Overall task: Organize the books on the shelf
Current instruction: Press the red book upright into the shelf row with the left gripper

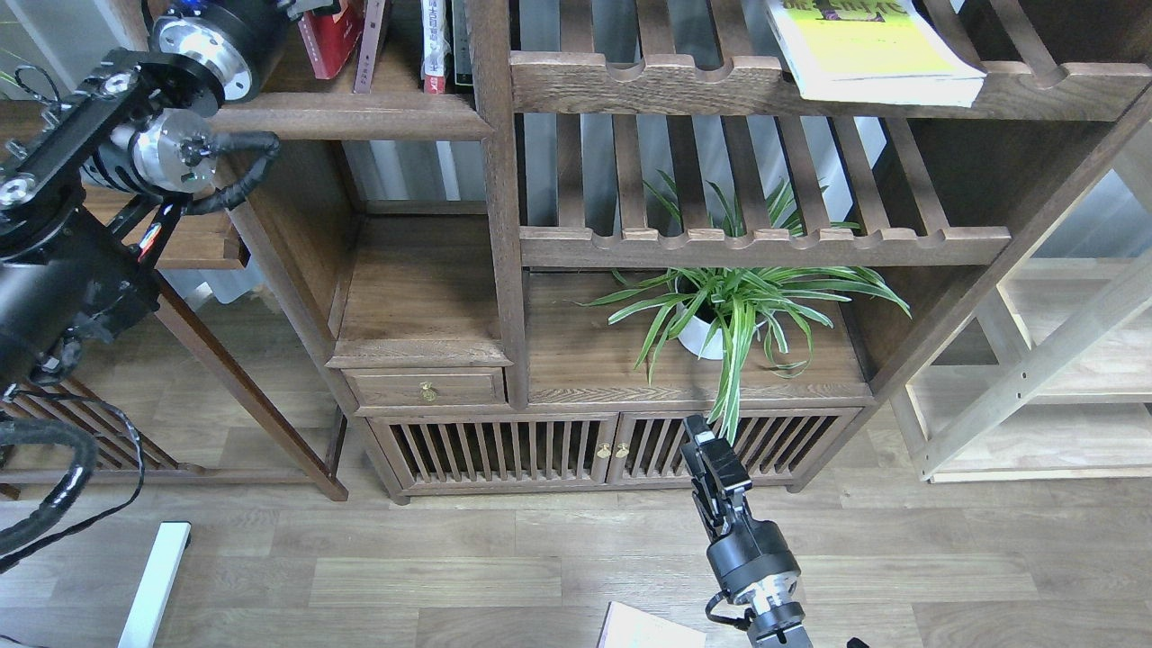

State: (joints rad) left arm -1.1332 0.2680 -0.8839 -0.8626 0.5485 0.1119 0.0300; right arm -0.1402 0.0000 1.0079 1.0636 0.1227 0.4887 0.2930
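Observation:
The red book [326, 43] stands tilted at the left end of the dark-brown shelf [360, 115], at the top left. My left gripper [310, 7] is at the top edge, shut on the red book's top; most of it is cut off. The thick yellow-green book [868, 49] lies flat on the upper slatted rack at the top right. A corner of the pale lavender-white book [648, 632] shows at the bottom edge. My right gripper [706, 441] hangs low in front of the cabinet doors, dark, holding nothing; its fingers cannot be told apart.
Thin upright spines [435, 45] stand on the shelf to the right of the red book. A spider plant in a white pot [711, 333] sits under the lower slatted rack [765, 245]. Pale wood shelving [1044, 378] stands at the right. A white bar [155, 585] lies on the floor.

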